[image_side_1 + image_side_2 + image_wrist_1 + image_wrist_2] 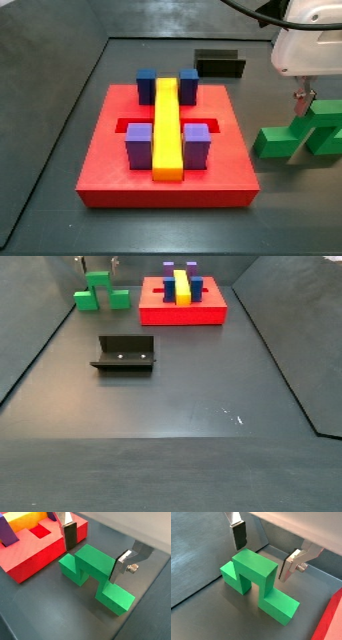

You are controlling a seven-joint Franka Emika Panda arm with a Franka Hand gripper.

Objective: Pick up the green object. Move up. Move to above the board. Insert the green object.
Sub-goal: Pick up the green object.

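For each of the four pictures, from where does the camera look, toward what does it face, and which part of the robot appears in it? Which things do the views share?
Wrist view: on the arm, facing down at the green object beside the board; the open gripper straddles its raised middle.
Wrist view: also on the arm, facing down at the green object; the gripper shows, the board barely at the edge.
Side view: near the board, looking across it; the gripper shows at the green object.
Side view: far off, looking along the floor past the fixture to the board; the gripper barely shows.
All four share the green object and gripper.
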